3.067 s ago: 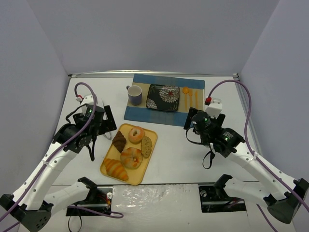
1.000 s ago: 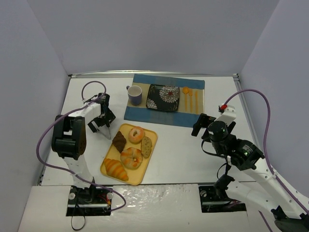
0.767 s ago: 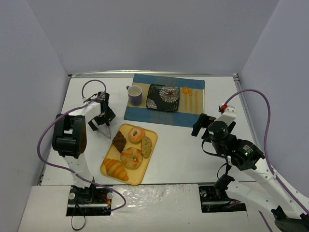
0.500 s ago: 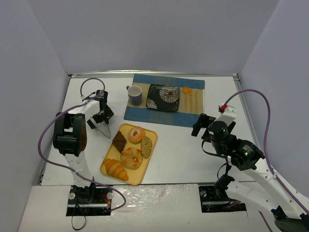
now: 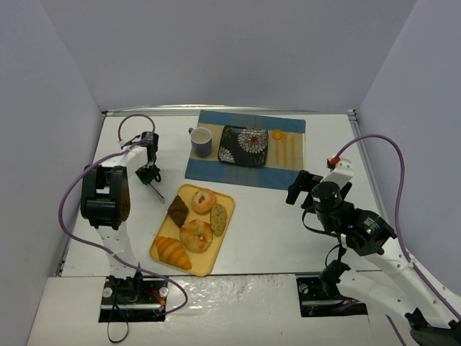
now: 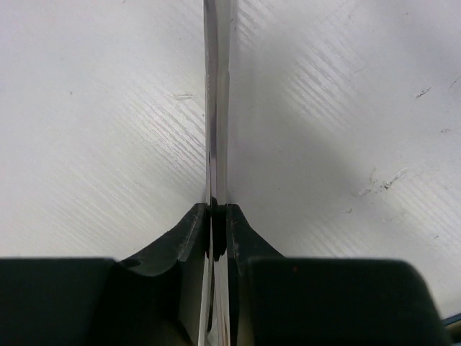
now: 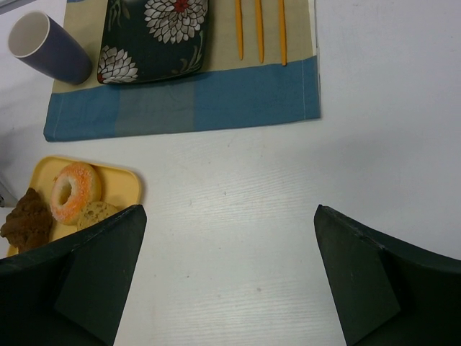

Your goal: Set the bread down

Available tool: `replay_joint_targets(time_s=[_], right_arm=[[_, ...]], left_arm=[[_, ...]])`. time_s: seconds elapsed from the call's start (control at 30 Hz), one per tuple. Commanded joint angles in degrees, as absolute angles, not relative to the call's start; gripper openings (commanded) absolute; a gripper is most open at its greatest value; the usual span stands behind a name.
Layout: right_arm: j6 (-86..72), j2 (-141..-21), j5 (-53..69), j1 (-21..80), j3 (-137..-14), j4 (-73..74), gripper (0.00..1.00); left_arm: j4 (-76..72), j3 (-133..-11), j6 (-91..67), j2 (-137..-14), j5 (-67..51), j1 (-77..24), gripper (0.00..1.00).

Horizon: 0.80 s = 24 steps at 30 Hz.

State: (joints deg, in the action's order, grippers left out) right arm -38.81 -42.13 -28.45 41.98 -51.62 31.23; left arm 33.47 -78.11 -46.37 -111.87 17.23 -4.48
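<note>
The bread (image 5: 178,210) is a small dark brown pastry lying at the left of the yellow tray (image 5: 154,249); the right wrist view shows it at the lower left (image 7: 27,216). My left gripper (image 5: 150,175) hovers over bare table just left of and behind the tray. It is shut on thin metal tongs (image 6: 216,108), whose two blades are pressed flat together between the fingers (image 6: 189,231). The tongs' tip (image 5: 158,194) points toward the tray and stops short of it. My right gripper (image 5: 297,186) is open and holds nothing (image 7: 230,288).
The tray also holds two glazed ring breads (image 5: 203,200) (image 5: 196,235), a croissant (image 5: 173,251) and a speckled cookie (image 5: 218,218). Behind it a blue placemat (image 5: 209,171) carries a dark floral plate (image 5: 243,144), a purple cup (image 5: 202,141) and orange cutlery (image 5: 282,148).
The left gripper has closed, squeezing the tongs' spread blades together. It has also drawn back and left, away from the tray. The right arm has stayed put.
</note>
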Motion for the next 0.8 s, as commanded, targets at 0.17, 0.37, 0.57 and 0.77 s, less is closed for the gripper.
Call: replay_joint_targets(time_s=[0.17,0.37,0.57,0.77], right_arm=[[-38.5,-42.7,-29.8,41.8,-51.8,30.2,1.00],[-37.5,-44.8,-30.3,41.8,-54.2,29.6,1.00],[-36.7,-46.2,-30.3,41.8,-55.7,28.3,1.00],[-36.7,-46.7,-29.9,41.9,-54.9,27.2,1.00]], left_arm=[[36.5,-78.5,-44.4,-100.4,13.9,-5.8,0.00],[45.8,-85.0,-41.3,-87.7,11.0,-10.1,0.00],[54.7,-84.6,-40.8,-75.5,8.2,-14.6,0.00],[61.1,-77.5,-43.1,-64.5,9.6,-20.1,0.01]])
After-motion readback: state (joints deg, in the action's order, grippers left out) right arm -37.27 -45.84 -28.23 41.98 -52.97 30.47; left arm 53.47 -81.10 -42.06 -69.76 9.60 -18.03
